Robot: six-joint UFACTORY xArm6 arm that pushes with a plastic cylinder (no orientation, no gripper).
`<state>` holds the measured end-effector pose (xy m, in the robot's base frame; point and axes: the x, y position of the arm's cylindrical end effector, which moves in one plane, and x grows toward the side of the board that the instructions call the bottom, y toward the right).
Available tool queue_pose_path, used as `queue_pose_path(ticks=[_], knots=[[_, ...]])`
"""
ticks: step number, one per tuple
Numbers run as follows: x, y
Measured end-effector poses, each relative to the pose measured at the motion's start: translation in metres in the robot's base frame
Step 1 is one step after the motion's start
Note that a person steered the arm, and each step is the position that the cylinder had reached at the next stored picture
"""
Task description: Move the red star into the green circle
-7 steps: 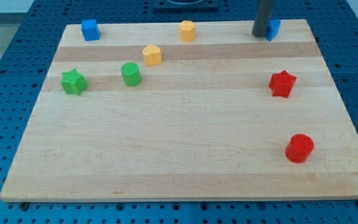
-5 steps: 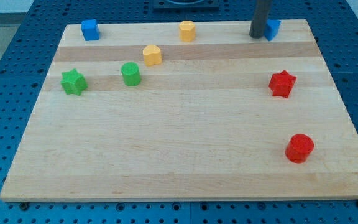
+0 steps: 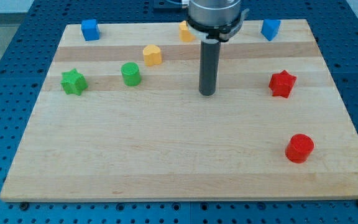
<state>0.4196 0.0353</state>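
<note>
The red star (image 3: 282, 83) lies near the board's right edge. The green circle (image 3: 130, 73) stands on the left side of the board. My tip (image 3: 207, 93) rests on the board between them, well to the left of the red star and to the right of the green circle, touching neither.
A green star (image 3: 73, 81) lies left of the green circle. A yellow block (image 3: 152, 55) sits just up-right of the green circle, another yellow block (image 3: 186, 30) at the top is partly hidden by the arm. Blue blocks (image 3: 90, 29) (image 3: 270, 28) sit at the top. A red circle (image 3: 299, 148) lies bottom right.
My tip has moved from the top right, beside the blue block, down and left to the middle of the board. No block has moved.
</note>
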Motion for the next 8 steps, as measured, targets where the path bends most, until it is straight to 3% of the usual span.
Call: queue_pose_path(ticks=[2, 6, 8], knots=[[0.050, 0.034], [0.032, 0.198], [0.003, 0.201]])
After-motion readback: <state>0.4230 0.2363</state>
